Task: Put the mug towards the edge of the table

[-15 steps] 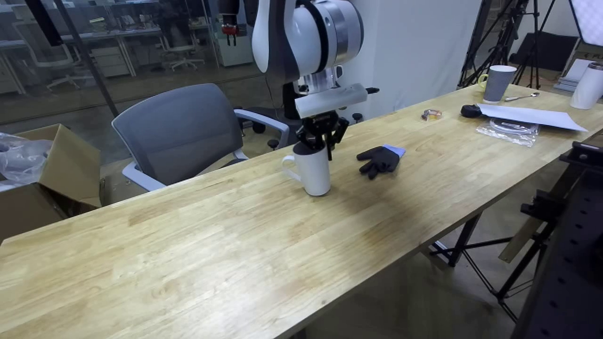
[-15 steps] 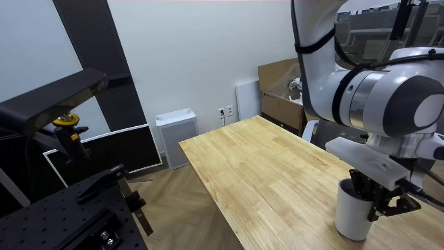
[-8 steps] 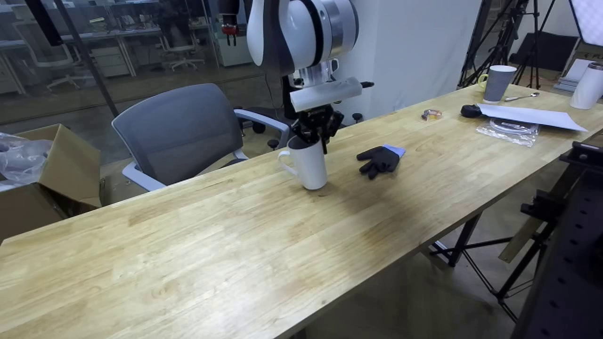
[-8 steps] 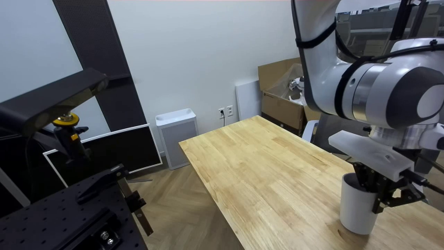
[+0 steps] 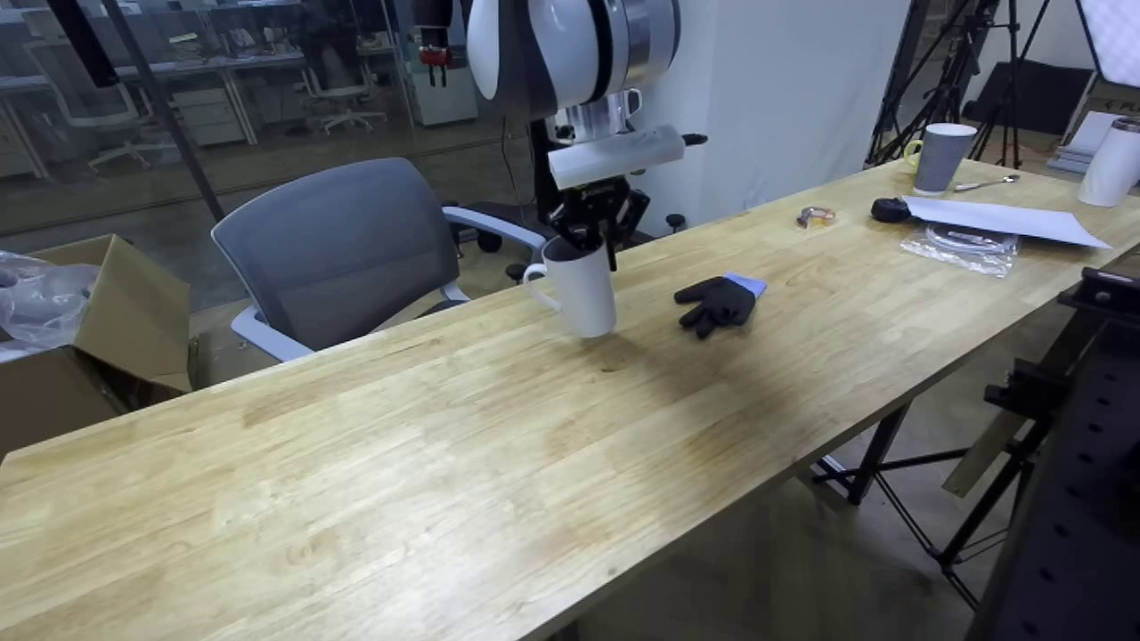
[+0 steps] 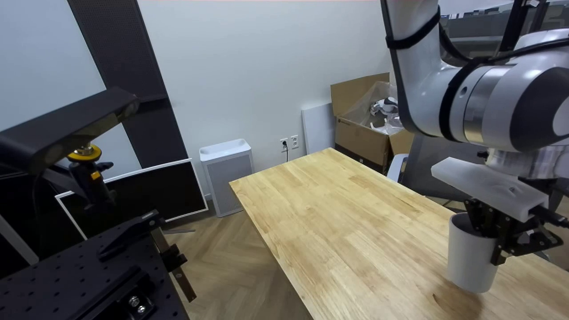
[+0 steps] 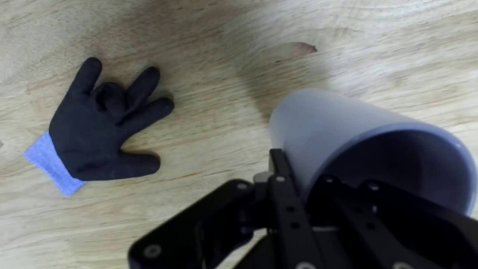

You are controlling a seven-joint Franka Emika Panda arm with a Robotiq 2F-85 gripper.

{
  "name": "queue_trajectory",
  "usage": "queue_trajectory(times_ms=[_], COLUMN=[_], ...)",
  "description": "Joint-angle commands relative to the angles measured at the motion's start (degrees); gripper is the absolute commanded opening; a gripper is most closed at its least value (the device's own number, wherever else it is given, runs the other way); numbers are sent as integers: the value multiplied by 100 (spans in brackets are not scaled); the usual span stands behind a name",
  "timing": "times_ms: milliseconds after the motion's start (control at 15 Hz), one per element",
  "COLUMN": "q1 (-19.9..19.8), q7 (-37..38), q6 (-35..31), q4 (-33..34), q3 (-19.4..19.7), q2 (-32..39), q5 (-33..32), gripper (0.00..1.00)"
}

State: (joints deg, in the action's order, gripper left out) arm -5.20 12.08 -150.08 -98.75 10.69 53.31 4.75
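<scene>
The white mug (image 5: 583, 289) hangs above the light wood table (image 5: 401, 463), slightly tilted, its shadow apart from its base. It also shows in an exterior view (image 6: 470, 262) above the table (image 6: 311, 213), and in the wrist view (image 7: 317, 119) with its dark inside facing the camera. Its handle points toward the chair side and is out of sight in the wrist view. My gripper (image 5: 599, 247) is shut on the mug's wall at the rim; the gripper in the wrist view (image 7: 300, 175) has one finger outside and one inside, its tip hidden.
A black glove (image 5: 717, 303) lies beside the mug, also in the wrist view (image 7: 89, 134). A grey cup (image 5: 944, 160), papers (image 5: 1006, 220), a bagged cable (image 5: 962, 247) and a white tumbler (image 5: 1113, 165) stand farther along. A chair (image 5: 347, 249) is against the long edge.
The mug, held in my gripper, has risen off the table and shifted a little toward the chair-side edge. It has tilted slightly. The glove and other things have not moved.
</scene>
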Motion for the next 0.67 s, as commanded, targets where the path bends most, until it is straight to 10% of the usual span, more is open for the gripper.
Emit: queue_trajectory(times_ms=[0, 600], q1=[102, 314], q7=[97, 38], q6=[-31, -271], q4=[-281, -1116], q3=[22, -31], q2=[-334, -771], q5=[-43, -75], gripper=[3, 3])
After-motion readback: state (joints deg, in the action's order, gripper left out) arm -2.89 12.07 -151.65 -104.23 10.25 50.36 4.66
